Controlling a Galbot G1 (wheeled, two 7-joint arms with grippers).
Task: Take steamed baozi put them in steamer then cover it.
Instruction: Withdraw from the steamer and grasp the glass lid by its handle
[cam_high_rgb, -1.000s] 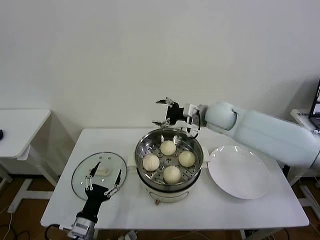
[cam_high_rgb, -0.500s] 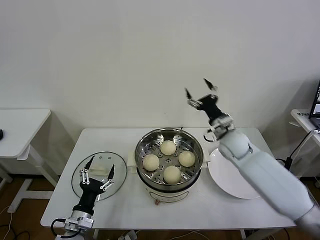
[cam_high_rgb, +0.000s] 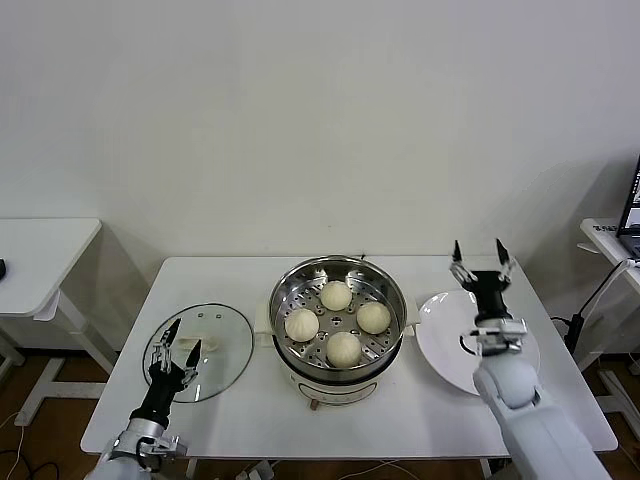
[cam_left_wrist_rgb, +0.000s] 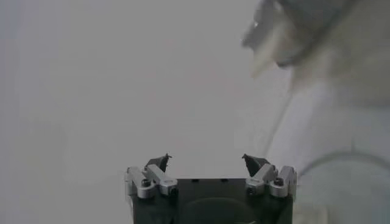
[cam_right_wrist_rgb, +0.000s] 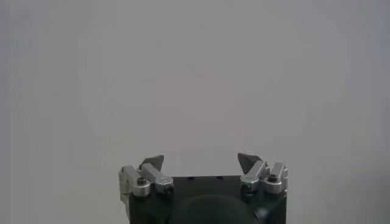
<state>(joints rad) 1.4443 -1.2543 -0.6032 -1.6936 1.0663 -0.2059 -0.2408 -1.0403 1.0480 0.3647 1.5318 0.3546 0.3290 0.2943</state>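
Four cream-white baozi (cam_high_rgb: 336, 295) lie on the perforated tray inside the steel steamer (cam_high_rgb: 338, 272) at the table's middle; the pot is uncovered. The round glass lid (cam_high_rgb: 213, 343) with a white knob lies flat on the table to the steamer's left. My left gripper (cam_high_rgb: 177, 341) is open and empty, pointing up over the lid's near edge. My right gripper (cam_high_rgb: 478, 252) is open and empty, pointing up above the white plate (cam_high_rgb: 448, 350). Both wrist views show open fingertips (cam_left_wrist_rgb: 162, 161) (cam_right_wrist_rgb: 153, 162) against the blank wall.
The white table (cam_high_rgb: 420, 412) holds the steamer, lid and empty plate. A second small white table (cam_high_rgb: 40, 250) stands to the left. A dark screen edge and cables are at the far right.
My right arm swung from behind the steamer, up and round, and now points upward over the plate. My left gripper moved to the left and a little lower, off the lid's knob.
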